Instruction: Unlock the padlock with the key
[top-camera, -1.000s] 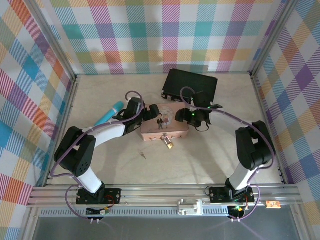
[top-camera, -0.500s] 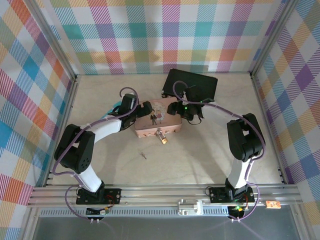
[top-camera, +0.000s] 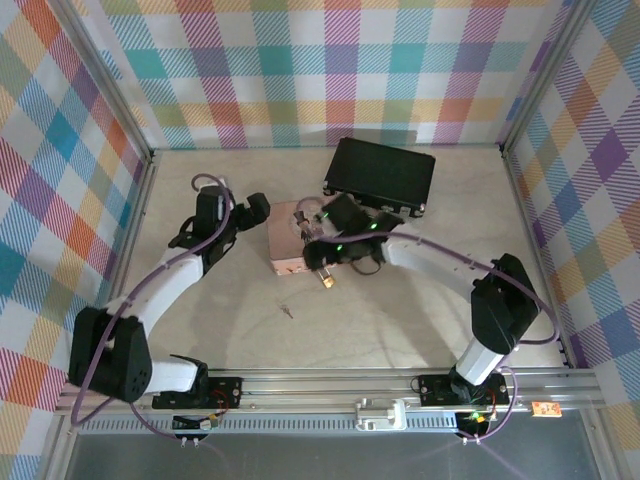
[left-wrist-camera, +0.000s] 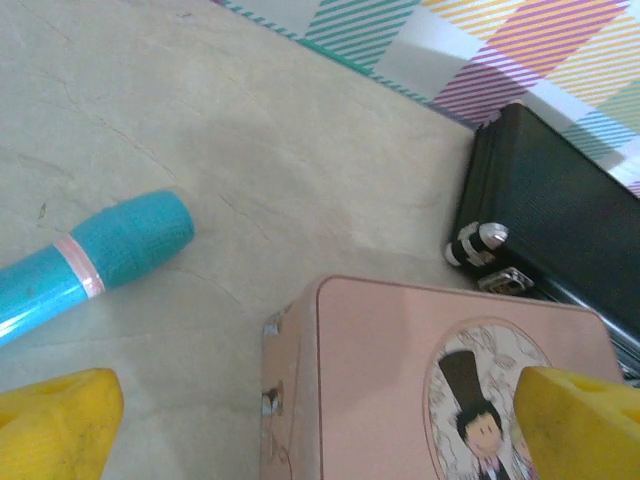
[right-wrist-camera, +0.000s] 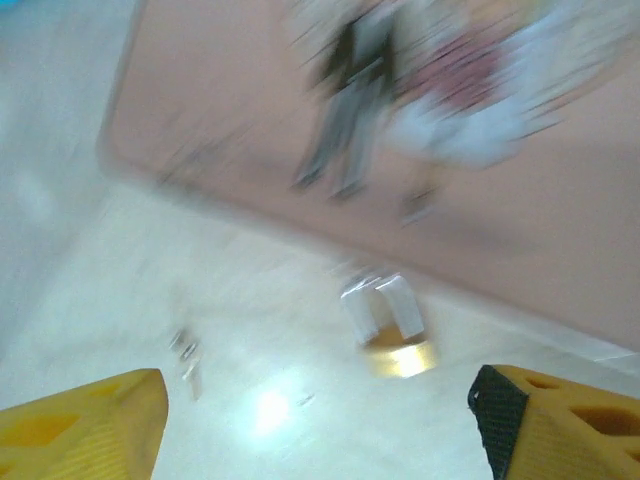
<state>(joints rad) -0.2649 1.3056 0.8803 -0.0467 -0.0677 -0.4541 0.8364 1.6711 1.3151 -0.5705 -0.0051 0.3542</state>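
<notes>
Blur smears padlock (right-wrist-camera: 390, 328) and key (right-wrist-camera: 186, 355) beside the pink tin (right-wrist-camera: 250, 110).

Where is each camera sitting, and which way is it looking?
Top external: high behind the arms, looking down at the table; both arms show.
Left wrist: on the left arm, looking down at the pink tin, blue stick and black case; the open left gripper shows.
Right wrist: on the right arm, blurred, looking down at the padlock; the open right gripper shows.
Shared: both wrists see the pink tin.
</notes>
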